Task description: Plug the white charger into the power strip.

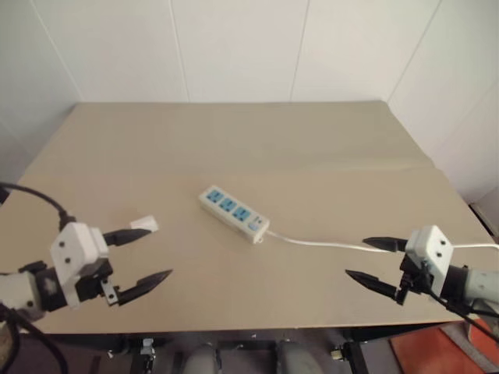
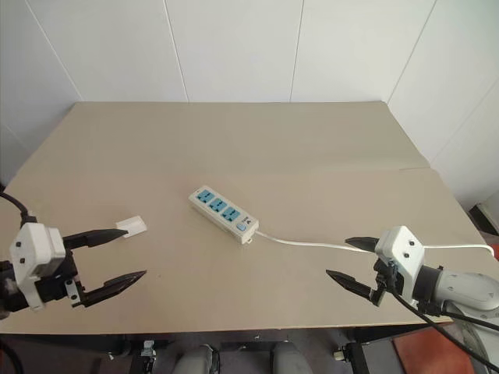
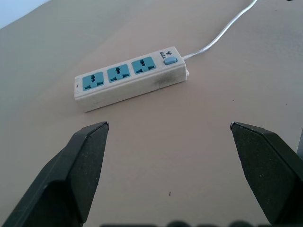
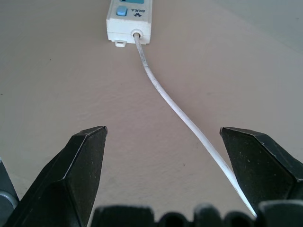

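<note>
On the table (image 2: 257, 140), charger (image 2: 132, 227) lies at the strip's (image 2: 224, 213) nine o'clock, near the left gripper (image 2: 115, 255). Probably light, rigid, slippery; pinch its flat sides. Both grippers, right (image 2: 351, 262) included, gape empty.

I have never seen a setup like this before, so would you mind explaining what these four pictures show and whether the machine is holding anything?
This is a two-armed robot standing at a tan table. The two wide pictures come from cameras in its head, looking down over both arms. The two close pictures come from a camera on each wrist, looking out between that arm's two black fingers.

On the table lies the power strip, a white bar with three blue sockets, with its cord running off toward the robot's right. The small white charger lies apart from it, close to the left gripper.

Nothing is held yet. The left gripper and the right gripper both stand open, above the table's near edge.
</note>
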`<state>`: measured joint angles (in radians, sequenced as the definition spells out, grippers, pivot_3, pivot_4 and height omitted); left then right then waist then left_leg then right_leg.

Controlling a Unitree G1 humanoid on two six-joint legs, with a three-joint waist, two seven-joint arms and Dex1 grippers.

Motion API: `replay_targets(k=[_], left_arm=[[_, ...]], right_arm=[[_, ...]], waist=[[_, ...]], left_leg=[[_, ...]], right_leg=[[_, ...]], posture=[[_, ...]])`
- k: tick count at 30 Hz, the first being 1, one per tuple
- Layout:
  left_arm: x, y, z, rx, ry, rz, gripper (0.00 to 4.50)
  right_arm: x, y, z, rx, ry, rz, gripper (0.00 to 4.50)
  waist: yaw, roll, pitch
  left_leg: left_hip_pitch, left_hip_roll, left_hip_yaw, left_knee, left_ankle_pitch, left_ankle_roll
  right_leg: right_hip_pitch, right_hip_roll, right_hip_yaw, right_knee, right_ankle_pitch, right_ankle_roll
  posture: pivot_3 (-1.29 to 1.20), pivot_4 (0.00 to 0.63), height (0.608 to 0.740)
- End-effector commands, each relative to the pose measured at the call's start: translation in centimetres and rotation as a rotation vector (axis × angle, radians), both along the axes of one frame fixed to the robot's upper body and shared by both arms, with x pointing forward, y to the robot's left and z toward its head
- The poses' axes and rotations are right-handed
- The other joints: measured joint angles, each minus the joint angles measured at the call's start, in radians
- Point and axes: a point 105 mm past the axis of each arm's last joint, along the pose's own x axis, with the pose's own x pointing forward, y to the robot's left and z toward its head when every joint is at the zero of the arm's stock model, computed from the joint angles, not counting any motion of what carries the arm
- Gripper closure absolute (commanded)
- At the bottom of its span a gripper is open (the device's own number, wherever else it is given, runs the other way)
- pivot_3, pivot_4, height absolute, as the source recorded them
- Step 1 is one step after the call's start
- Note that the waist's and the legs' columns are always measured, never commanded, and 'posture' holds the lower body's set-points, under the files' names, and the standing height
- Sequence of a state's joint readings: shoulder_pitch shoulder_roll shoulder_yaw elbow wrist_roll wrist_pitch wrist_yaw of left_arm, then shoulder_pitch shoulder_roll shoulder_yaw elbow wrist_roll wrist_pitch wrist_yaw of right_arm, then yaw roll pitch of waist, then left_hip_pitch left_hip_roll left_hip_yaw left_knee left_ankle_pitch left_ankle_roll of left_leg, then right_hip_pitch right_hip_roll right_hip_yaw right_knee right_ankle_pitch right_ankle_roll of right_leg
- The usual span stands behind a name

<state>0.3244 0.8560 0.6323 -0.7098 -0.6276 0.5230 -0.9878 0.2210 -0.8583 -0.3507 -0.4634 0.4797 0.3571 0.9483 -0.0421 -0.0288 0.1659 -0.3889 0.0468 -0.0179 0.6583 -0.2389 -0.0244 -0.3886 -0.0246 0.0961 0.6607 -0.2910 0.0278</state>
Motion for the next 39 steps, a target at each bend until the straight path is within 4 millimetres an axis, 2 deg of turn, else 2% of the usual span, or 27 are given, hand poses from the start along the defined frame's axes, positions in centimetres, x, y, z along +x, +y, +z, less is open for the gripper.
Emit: replay_targets(k=[1, 14, 16, 19, 22, 28, 33, 39], left_arm=[[0.1, -0.1, 0.4, 0.017, -0.032, -0.008, 0.00], [0.2, -0.3, 0.3, 0.016, -0.030, -0.016, 0.00], [0.2, -0.3, 0.3, 0.013, -0.032, -0.021, 0.00], [0.4, -0.5, 0.4, 0.011, -0.035, -0.033, 0.00], [0.7, -0.8, 0.4, 0.007, -0.041, -0.055, 0.00], [1.1, -1.2, 0.5, 0.002, -0.044, -0.078, 0.00], [1.2, -1.3, 0.4, 0.000, -0.046, -0.085, 0.00], [1.3, -1.3, 0.4, 0.000, -0.051, -0.089, 0.00]], right_arm=[[0.0, 0.2, 0.9, -0.016, -0.039, 0.003, 0.02], [0.3, 0.4, 1.1, -0.006, -0.052, -0.007, 0.02], [0.6, 1.0, 1.1, 0.019, -0.058, 0.006, 0.02], [1.5, 2.8, 0.5, 0.050, -0.060, 0.051, 0.02], [3.7, 5.4, -0.4, 0.110, -0.079, 0.074, 0.02], [7.4, 10.4, -0.8, 0.212, -0.136, 0.093, 0.02], [8.4, 13.9, 0.1, 0.323, -0.192, 0.129, 0.02], [9.4, 15.7, -0.5, 0.360, -0.176, 0.118, 0.02]], waist=[[0.000, 0.000, 0.000], [0.000, 0.000, 0.000], [-0.001, 0.000, 0.000], [-0.004, 0.000, 0.000], [-0.005, 0.000, 0.000], [-0.004, 0.000, 0.000], [-0.001, 0.000, 0.000], [-0.002, 0.000, 0.000]], left_leg=[[0.000, 0.000, 0.000, 0.000, 0.000, 0.000], [0.000, 0.000, 0.000, 0.000, 0.000, 0.000], [0.000, 0.000, 0.000, 0.000, 0.000, 0.000], [0.001, 0.000, 0.000, 0.000, 0.000, 0.000], [0.001, 0.000, 0.000, 0.000, 0.000, 0.000], [0.000, 0.000, 0.000, 0.000, 0.000, 0.000], [-0.002, 0.000, -0.001, 0.000, 0.000, 0.000], [-0.001, 0.000, -0.001, 0.000, 0.000, 0.000]], right_leg=[[0.000, 0.000, 0.000, 0.000, 0.000, 0.000], [0.000, 0.000, 0.000, 0.000, 0.000, 0.000], [0.000, 0.000, 0.000, 0.000, 0.000, 0.000], [0.000, 0.000, 0.000, 0.001, 0.000, 0.000], [0.000, 0.001, 0.000, 0.002, 0.000, 0.000], [-0.002, 0.001, 0.000, 0.002, 0.000, -0.001], [-0.003, 0.000, -0.001, 0.003, 0.001, -0.001], [-0.003, 0.000, -0.001, 0.004, 0.001, -0.001]], posture=[[0.00, 0.150, 0.740], [0.00, 0.150, 0.740], [0.00, 0.150, 0.740], [0.00, 0.150, 0.740], [0.00, 0.150, 0.740], [0.00, 0.150, 0.740], [0.00, 0.150, 0.740], [0.00, 0.150, 0.740]])
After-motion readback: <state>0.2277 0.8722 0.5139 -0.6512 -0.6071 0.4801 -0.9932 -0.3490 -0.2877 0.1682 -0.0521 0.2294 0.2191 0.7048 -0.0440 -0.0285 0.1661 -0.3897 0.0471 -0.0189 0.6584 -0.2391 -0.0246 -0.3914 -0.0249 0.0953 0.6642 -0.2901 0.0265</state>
